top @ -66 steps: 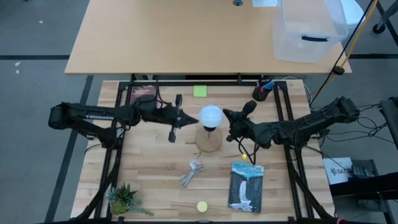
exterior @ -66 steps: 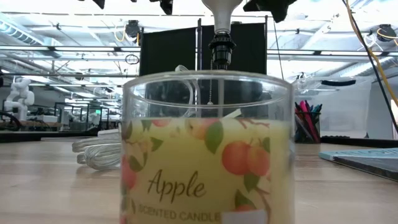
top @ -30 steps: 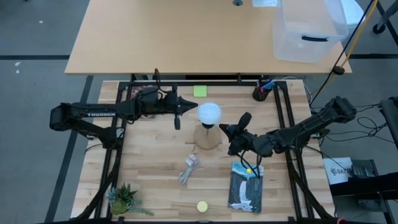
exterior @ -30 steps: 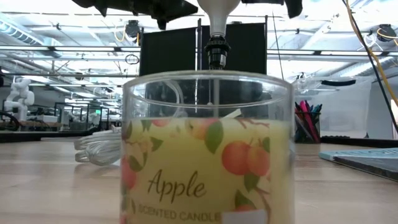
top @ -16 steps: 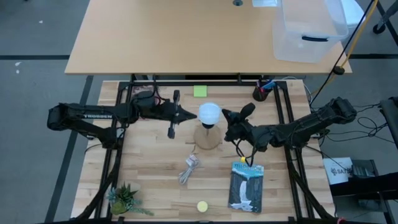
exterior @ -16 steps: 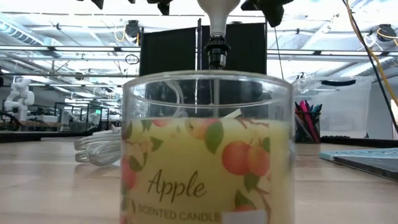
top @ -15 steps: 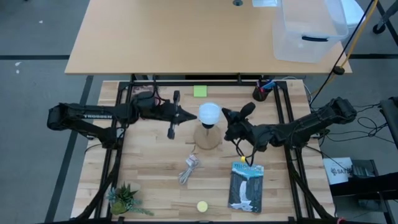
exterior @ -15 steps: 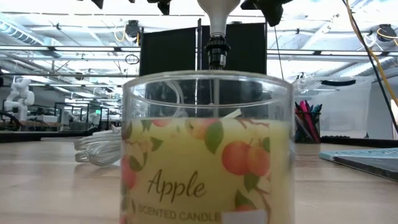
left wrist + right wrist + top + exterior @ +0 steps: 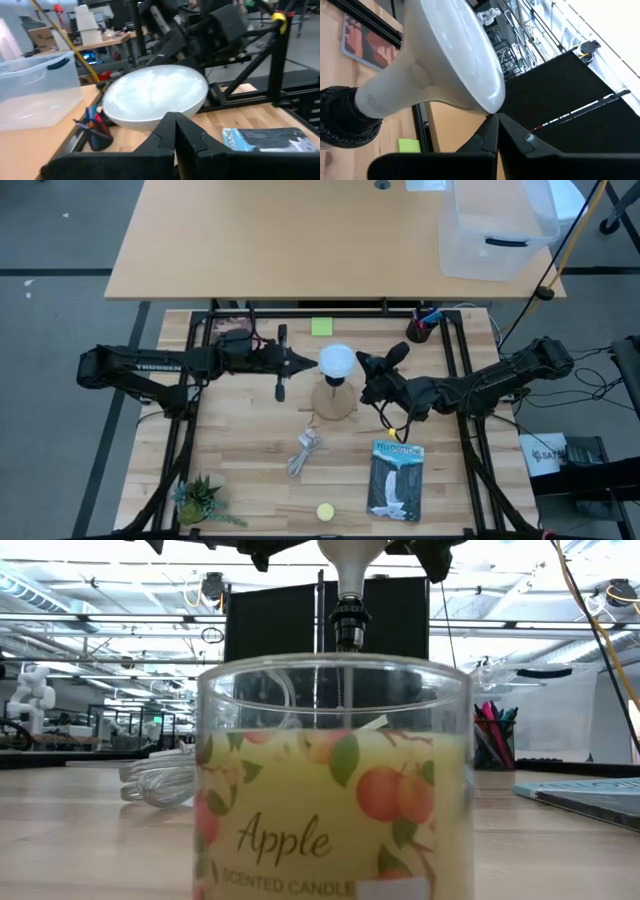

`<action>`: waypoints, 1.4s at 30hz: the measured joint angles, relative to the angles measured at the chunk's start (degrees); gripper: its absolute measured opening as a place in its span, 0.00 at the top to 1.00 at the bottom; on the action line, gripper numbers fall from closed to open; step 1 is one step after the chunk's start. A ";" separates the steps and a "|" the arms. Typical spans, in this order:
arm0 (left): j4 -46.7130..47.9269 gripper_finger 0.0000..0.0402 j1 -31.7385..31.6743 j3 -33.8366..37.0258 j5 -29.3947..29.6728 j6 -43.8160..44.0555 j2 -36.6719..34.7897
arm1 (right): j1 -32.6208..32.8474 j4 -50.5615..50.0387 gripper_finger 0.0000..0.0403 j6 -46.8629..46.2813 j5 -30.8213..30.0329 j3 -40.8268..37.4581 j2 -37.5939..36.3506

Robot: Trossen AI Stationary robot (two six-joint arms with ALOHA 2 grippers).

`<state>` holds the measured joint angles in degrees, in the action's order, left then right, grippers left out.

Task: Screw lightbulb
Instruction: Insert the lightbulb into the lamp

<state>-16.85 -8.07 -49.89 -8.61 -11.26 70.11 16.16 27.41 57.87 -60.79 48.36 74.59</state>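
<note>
Right now the lightbulb [image 9: 337, 362] stands up in the black socket [image 9: 342, 118] of a round wooden base [image 9: 335, 402], near the middle of the wooden worktop [image 9: 250, 460]. Its white dome is on top and its grey neck goes down into the socket.

From the left side, the left tool [image 9: 297, 362] reaches in and sits just beside the dome. Its two dark fingers [image 9: 175, 135] are pressed together, with no gap, and their tip is right at the edge of the white dome. It holds nothing.

From the right side, the right tool [image 9: 366, 364] comes in just beside the bulb too. Its fingers [image 9: 496, 132] are also pressed together, and the tip is at the rim of the dome. It holds nothing.

Also on the worktop are a green sticky note [image 9: 321, 327], a pen cup [image 9: 420, 329], a book [image 9: 396, 479], a bundled white cable [image 9: 304, 454] and a small plant [image 9: 199, 501]. Close to the low camera stands an apple candle jar [image 9: 335, 780].
</note>
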 joint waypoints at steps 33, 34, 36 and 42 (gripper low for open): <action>-2.73 1.00 -0.56 0.00 -3.78 0.33 -0.50 | 1.99 -2.43 1.00 -1.59 -3.79 0.00 3.08; -2.25 1.00 0.20 0.00 -3.94 -0.28 -0.50 | 1.32 -2.43 1.00 -1.48 -3.81 0.00 3.08; -1.78 1.00 1.88 0.00 -4.01 -1.52 -0.48 | 0.11 -2.32 1.00 -0.82 -3.81 0.00 3.08; -1.77 1.00 4.69 0.00 -2.16 -3.25 -0.48 | -2.93 1.45 1.00 4.68 -3.41 0.00 3.06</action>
<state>-18.62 -3.38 -49.89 -10.77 -14.51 69.63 13.23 28.86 62.54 -64.20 48.36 77.65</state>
